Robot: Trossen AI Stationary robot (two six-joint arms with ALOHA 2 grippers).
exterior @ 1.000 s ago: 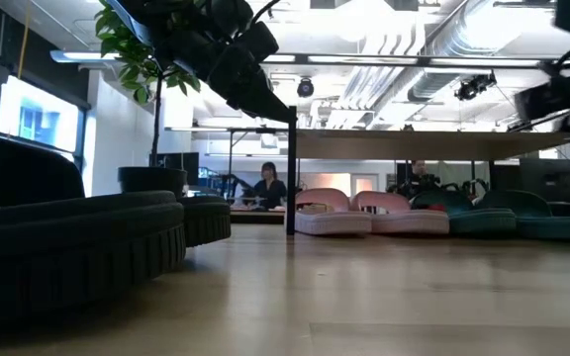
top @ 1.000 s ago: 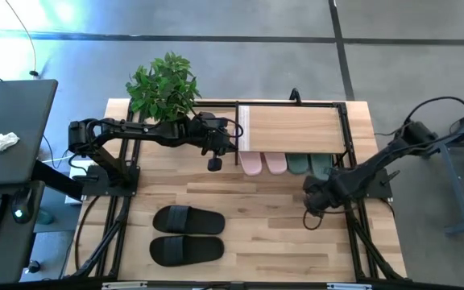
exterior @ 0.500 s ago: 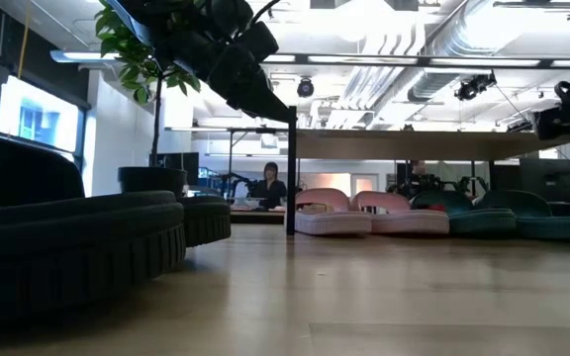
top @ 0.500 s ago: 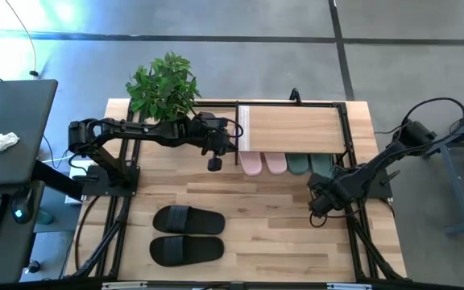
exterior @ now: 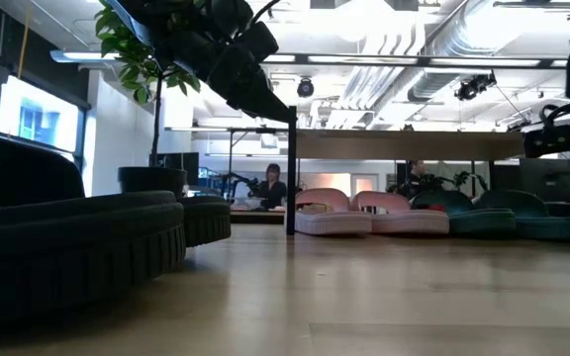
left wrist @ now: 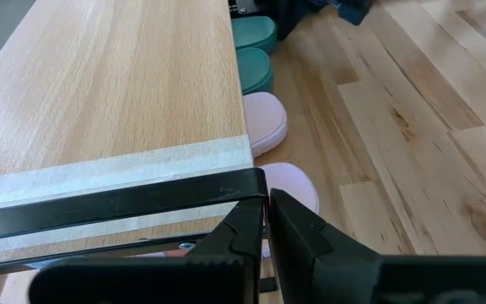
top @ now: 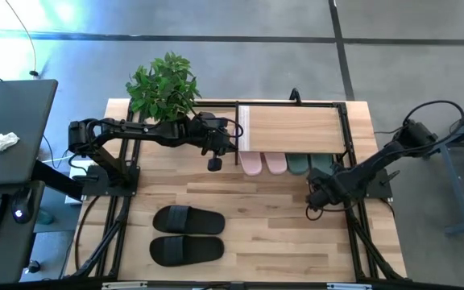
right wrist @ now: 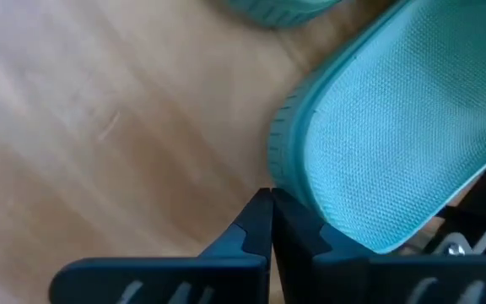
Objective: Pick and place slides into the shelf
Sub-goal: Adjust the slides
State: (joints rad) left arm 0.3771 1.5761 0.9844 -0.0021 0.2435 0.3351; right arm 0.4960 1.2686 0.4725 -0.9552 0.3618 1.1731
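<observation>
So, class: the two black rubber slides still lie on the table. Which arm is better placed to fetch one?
Probably the left: its shut gripper hangs nearer the black rubber slides, while the right gripper sits farther off, beside the green slides.

left end effector: closed, arm stretched rightward | right end effector: closed, arm reaching leftward

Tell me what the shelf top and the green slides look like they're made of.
Shelf top: pale wood with a matte finish, showing straight grain lines; its frame looks like black metal. Green slides: probably rubber or foam, judging by the fine pebbled matte sole and ribbed edge.
</observation>
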